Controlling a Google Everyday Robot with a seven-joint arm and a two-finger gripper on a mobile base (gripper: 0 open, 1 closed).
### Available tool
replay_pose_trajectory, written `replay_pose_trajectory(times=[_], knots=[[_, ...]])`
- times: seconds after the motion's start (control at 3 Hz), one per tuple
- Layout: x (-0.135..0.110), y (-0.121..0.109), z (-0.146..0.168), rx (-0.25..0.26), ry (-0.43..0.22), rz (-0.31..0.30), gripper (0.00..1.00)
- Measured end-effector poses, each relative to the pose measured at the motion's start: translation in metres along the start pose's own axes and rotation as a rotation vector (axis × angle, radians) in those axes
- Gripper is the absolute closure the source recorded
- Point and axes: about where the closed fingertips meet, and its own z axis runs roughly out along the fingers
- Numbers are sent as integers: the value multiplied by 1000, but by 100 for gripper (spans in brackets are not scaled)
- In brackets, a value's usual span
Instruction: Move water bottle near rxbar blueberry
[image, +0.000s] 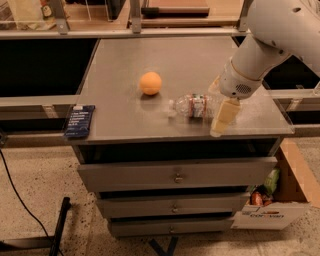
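The water bottle lies on its side on the grey cabinet top, white cap pointing left, with a red, white and green label band. My gripper is at the bottle's right end, open, with one cream finger in front of the bottle and the other behind it. The rxbar blueberry, a flat dark navy wrapper with white text, lies at the front left corner, far from the bottle.
An orange ball sits just behind and left of the bottle. The cabinet has drawers below. A cardboard box with items stands on the floor at right. A black cable runs at left.
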Motion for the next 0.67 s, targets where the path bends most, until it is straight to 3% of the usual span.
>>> replay_pose_trajectory(times=[0.67], knots=[[3, -1, 11, 1, 17, 17, 64]])
